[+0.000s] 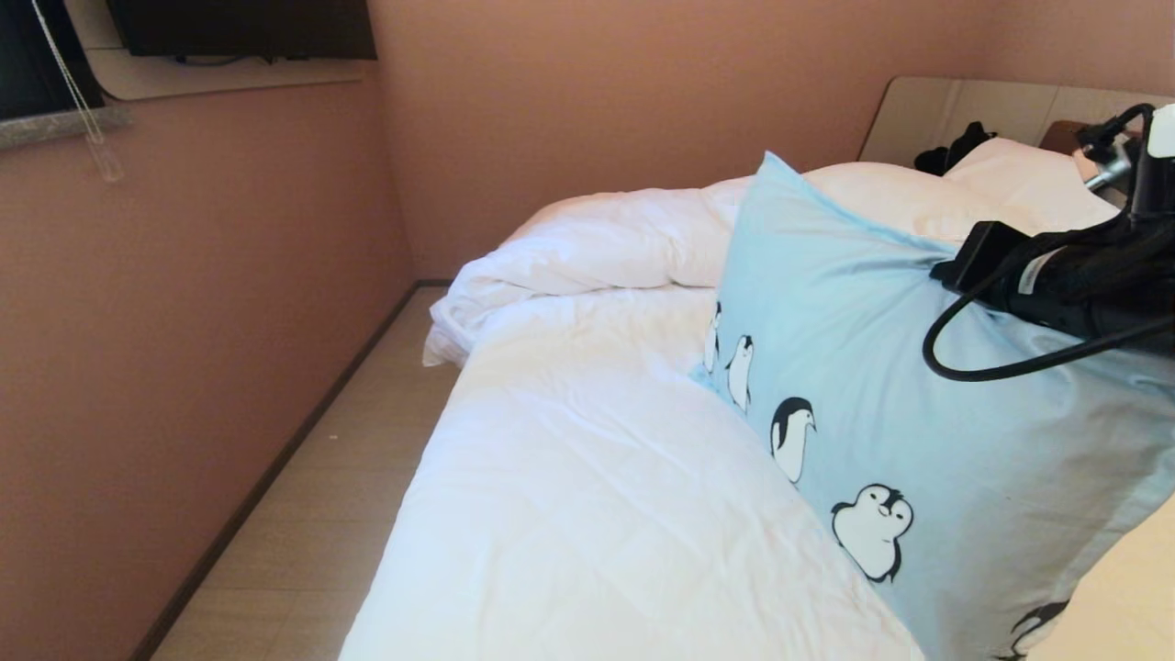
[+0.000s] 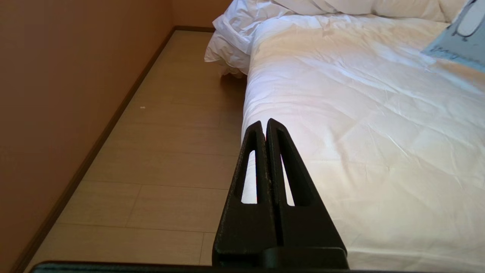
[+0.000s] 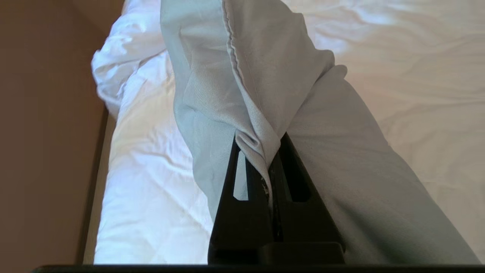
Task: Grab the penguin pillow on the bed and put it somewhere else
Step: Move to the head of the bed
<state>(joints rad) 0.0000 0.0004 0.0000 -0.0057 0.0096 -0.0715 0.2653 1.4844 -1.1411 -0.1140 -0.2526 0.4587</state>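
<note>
Penguin pillow (image 1: 918, 367) hangs lifted above your bed (image 1: 597, 477), fabric pinched in right gripper (image 3: 269, 167)'s closed fingers; placement remains. Left gripper (image 2: 265, 127) closed, empty.

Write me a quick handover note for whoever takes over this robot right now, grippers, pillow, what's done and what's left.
Right gripper: shut on a pinched fold of the penguin pillow, holding it up over the bed.
Left gripper: shut, empty, idle beside the bed's edge above the floor.
Done: pillow grasped and lifted.
Left: carry it to another spot and release.
</note>
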